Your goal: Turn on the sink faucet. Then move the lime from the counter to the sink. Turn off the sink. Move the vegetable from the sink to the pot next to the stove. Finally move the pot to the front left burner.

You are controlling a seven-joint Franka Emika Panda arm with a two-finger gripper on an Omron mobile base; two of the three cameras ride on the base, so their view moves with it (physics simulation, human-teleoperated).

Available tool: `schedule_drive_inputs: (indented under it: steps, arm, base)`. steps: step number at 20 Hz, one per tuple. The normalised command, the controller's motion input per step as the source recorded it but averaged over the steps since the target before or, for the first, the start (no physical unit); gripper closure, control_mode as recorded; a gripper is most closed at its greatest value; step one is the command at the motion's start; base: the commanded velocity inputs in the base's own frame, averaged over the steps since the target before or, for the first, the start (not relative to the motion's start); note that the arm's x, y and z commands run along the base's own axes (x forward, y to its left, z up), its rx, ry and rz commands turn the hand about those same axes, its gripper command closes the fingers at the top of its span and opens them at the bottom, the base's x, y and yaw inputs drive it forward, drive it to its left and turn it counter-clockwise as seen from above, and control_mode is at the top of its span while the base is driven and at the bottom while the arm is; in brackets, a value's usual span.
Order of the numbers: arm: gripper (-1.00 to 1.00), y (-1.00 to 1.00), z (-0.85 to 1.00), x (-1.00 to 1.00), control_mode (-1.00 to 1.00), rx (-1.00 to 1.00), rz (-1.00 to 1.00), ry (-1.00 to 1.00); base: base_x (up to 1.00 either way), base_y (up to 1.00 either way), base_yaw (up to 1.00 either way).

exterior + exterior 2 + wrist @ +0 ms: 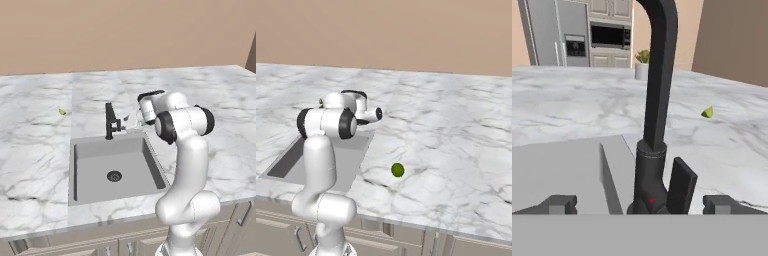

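The black sink faucet [109, 121] stands at the back rim of the grey sink [95, 150], whose dark drain [114, 176] is bare. My gripper [129, 122] reaches in from the right at faucet height and is open. In the hand view the faucet post [657, 90] and its side lever [682, 184] stand between my fingertips [560, 204], with nothing gripped. The lime [397, 170] lies on the marble counter [456, 150] to the right of the sink [291, 157]. The pot and the stove are out of view.
A tiny yellow-green speck [62, 112] lies on the counter left of the faucet, also seen as a speck [707, 112] in the hand view. Far behind stand a fridge [557, 32], a microwave [609, 36] and a potted plant [643, 62].
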Motion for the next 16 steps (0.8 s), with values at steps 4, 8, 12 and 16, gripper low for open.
schedule_drive_inputs:
  steps: [4, 8, 12, 16]
  arm:
    - [-1.00, 0.00, -0.12, 0.26, -1.00, 0.00, 0.01, 0.00]
    - [-1.00, 0.01, -0.15, 0.21, -1.00, 0.00, 0.01, 0.00]
    - [-1.00, 0.11, -0.07, 0.08, -1.00, 0.00, 0.00, 0.00]
    - [-1.00, 0.18, -0.06, 0.09, -1.00, 0.00, 0.00, 0.00]
  base:
    - [0.00, 0.00, 0.00]
    - [0.00, 0.00, 0.00]
    - [0.00, 0.00, 0.00]
    - [0.00, 0.00, 0.00]
